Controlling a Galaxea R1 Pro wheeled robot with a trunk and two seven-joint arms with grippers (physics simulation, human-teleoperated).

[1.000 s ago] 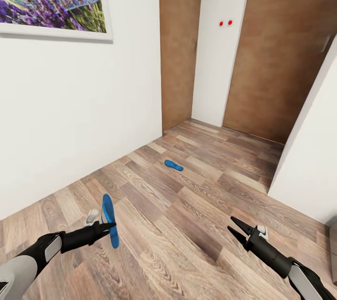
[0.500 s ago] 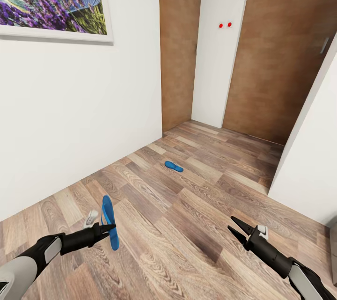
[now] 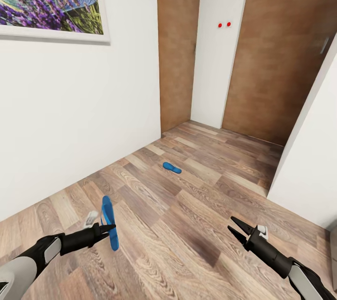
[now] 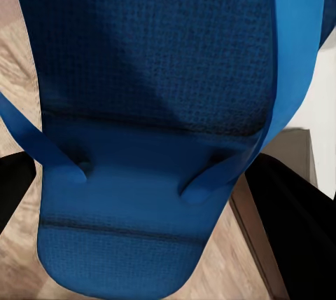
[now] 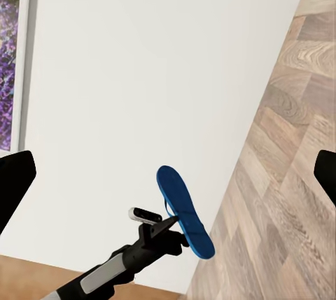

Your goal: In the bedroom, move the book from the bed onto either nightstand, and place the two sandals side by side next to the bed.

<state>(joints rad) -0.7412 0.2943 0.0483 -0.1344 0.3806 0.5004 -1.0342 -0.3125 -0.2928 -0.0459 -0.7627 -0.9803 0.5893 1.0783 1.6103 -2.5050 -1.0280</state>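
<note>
from the head camera: left gripper [image 3: 108,230] pinching one blue sandal [image 3: 108,222] on edge above the wood-plank floor [image 3: 196,225], probably for carrying toward the bed; second sandal [image 3: 172,167] lying flat well ahead, near the brown doors [image 3: 281,52]; right gripper [image 3: 237,230] hanging spread and empty, likely being kept free for it. along the left wrist: strapped sole [image 4: 154,125] sitting between dark fingers [image 4: 294,230]. along the right wrist: carried sandal [image 5: 183,210] showing beside the white wall [image 5: 140,69]. no readable writing anywhere.

Our arms are matte black with pale grey forearm shells; each left claw [image 3: 111,228] and right claw [image 3: 235,229] has slim pointed black fingers beside a small white block.
</note>
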